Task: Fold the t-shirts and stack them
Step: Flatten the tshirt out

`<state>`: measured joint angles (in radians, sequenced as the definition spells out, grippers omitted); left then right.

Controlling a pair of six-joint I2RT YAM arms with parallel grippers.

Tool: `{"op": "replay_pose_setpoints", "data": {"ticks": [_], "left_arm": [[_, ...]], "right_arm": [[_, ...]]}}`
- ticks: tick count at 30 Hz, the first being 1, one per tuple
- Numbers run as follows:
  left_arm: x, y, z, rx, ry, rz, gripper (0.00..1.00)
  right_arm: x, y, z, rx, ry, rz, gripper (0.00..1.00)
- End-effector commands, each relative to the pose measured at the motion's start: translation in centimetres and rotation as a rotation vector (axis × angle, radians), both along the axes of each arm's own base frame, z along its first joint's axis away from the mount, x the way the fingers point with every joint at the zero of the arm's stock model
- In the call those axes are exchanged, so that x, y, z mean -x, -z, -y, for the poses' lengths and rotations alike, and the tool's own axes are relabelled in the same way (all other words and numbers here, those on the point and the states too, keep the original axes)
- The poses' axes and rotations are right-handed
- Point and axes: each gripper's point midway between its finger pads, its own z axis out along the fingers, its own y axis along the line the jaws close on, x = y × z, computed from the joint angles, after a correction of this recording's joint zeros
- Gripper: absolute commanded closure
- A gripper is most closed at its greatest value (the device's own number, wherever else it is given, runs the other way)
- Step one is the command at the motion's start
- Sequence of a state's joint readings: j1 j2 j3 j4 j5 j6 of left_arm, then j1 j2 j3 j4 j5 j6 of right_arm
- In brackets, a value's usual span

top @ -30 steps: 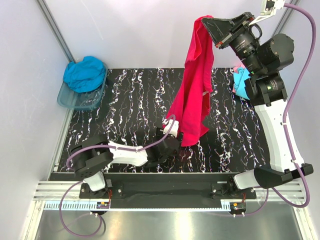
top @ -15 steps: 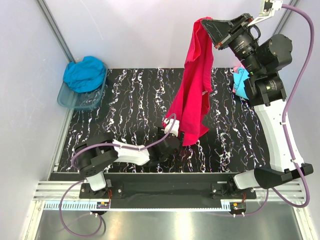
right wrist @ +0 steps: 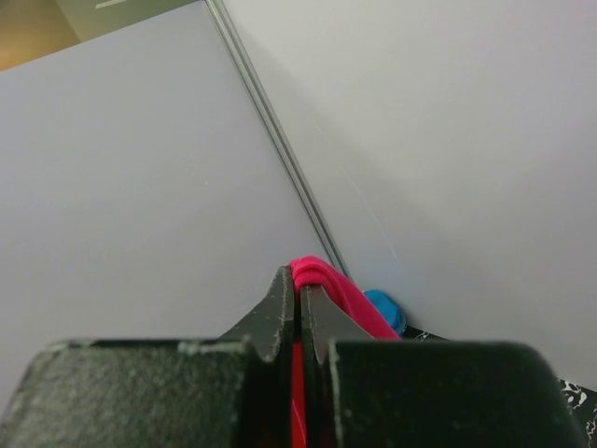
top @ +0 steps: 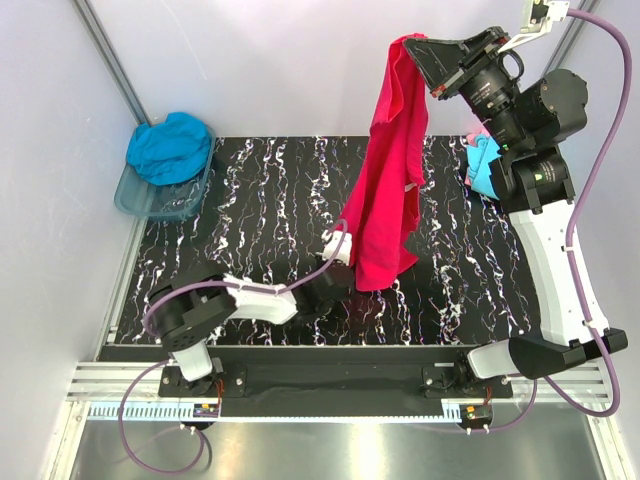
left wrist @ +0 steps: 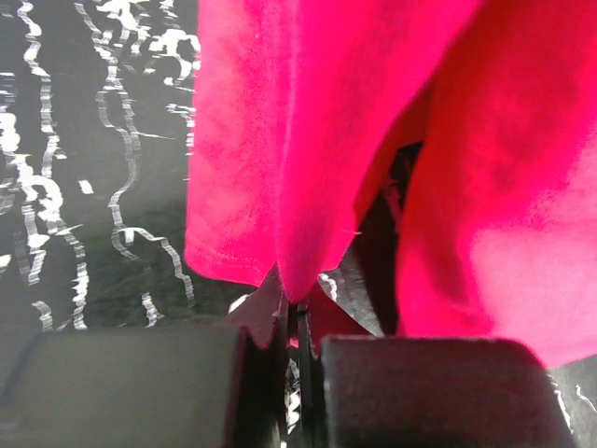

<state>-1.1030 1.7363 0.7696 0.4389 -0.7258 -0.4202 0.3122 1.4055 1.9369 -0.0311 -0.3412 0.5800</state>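
Pink-red cloth t-shirt [top: 385, 190] hangs from the high right hand [top: 415, 45], which is clamped on its top edge. The left hand [top: 350, 272] is pinched on a low hem fold above the table [top: 250, 200]. Risk: that thin bite may slip once the arms spread — the hem drops.

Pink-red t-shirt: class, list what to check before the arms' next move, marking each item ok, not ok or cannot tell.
1. Right gripper shut on the pink-red t-shirt at its top: ok.
2. Left gripper shut on a lower fold: ok, but the bite looks thin.
3. Hem off the table: cannot tell.
4. Shirt spread flat for folding: not ok, hanging bunched.
5. Teal-blue t-shirt out of the way in the plastic tub: ok.
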Motion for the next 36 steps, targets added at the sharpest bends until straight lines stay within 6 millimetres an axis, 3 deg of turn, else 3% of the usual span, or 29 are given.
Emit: {"op": "replay_pose_setpoints", "data": {"ticks": [1, 6, 13, 14, 16, 17, 18, 19, 21, 23, 28, 31, 35, 36], "left_arm": [[-0.3, -4.6, -1.6, 0.082, -0.08, 0.067, 1.0], [1.4, -7.9, -5.7, 0.073, -0.168, 0.089, 1.0], [5.1, -13.2, -14.1, 0.117, -0.375, 0.134, 1.0], [5.8, -13.9, -16.4, 0.095, -0.394, 0.137, 1.0], [6.4, -15.3, -18.6, 0.156, -0.451, 0.153, 1.0], [7.1, -15.8, -20.9, 0.151, -0.469, 0.158, 1.0], [7.4, -16.3, -21.8, 0.193, -0.491, 0.161, 0.99], [7.8, -16.6, -23.5, 0.172, -0.509, 0.17, 0.99], [8.5, -17.9, -25.5, 0.261, -0.53, 0.18, 0.99], [9.1, -19.1, -27.2, 0.314, -0.531, 0.191, 0.99], [9.6, -22.6, -29.0, 0.383, -0.526, 0.225, 1.0], [9.7, -25.6, -28.8, 0.397, -0.49, 0.231, 1.0], [9.2, -29.1, -28.0, 0.279, -0.447, 0.263, 1.0], [9.2, -30.7, -28.1, 0.295, -0.443, 0.273, 1.0]], "right_arm": [[2.0, -2.7, 1.0, -0.025, 0.016, 0.1, 1.0], [1.5, -2.3, 1.0, -0.025, 0.022, 0.088, 1.0], [1.3, -1.1, 2.1, -0.052, 0.073, 0.046, 1.0], [1.5, -0.4, 2.5, -0.056, 0.086, 0.028, 1.0], [2.4, -0.3, 3.6, -0.077, 0.131, 0.027, 1.0], [1.9, 1.3, 3.9, -0.074, 0.156, -0.005, 1.0], [1.9, 1.5, 4.7, -0.092, 0.197, -0.014, 1.0], [2.7, 2.2, 5.5, -0.095, 0.227, -0.016, 1.0], [3.5, 2.6, 7.2, -0.128, 0.298, -0.021, 1.0], [5.6, 2.7, 8.3, -0.147, 0.324, 0.001, 1.0], [9.7, 2.3, 10.3, -0.183, 0.353, 0.04, 1.0], [11.5, 3.1, 10.3, -0.186, 0.321, 0.04, 1.0], [13.8, 2.8, 10.3, -0.173, 0.285, 0.053, 1.0], [14.2, 2.8, 10.2, -0.166, 0.277, 0.048, 1.0]]}}
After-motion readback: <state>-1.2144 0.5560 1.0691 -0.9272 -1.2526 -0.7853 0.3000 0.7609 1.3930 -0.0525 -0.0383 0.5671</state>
